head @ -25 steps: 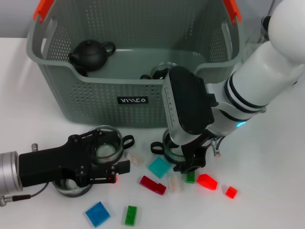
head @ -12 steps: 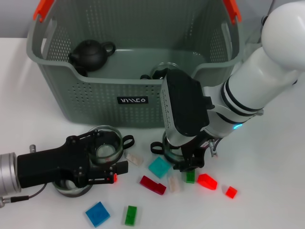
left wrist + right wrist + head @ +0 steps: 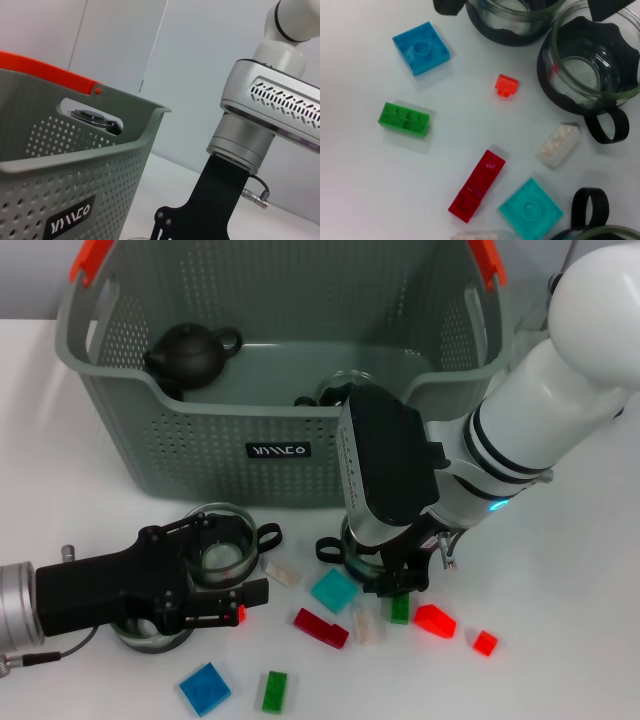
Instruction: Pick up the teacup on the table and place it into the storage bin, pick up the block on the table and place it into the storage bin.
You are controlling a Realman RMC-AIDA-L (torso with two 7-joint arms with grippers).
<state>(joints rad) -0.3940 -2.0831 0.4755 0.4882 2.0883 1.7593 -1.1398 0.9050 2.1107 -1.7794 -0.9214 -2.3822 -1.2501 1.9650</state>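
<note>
Blocks lie scattered along the table's near edge — a blue block, a green block, a dark red block and a teal block among them. The left gripper reaches in low from the table's left edge, directly above a glass teacup with a black handle; its fingers are spread wide. Just right of it, the right gripper is down over a second teacup, close to the front wall of the storage bin; its fingers are still partly open, so neither cup can be called grasped.

The bin stands toward the table's far edge, already holding a black teapot and what looks like another glass cup.

Risks, as I judge them: the two grippers work near each other and could collide on lifting — and the right one, so close to the bin, could catch its cup on the front wall or rim. Loose blocks nearby could be knocked aside.
</note>
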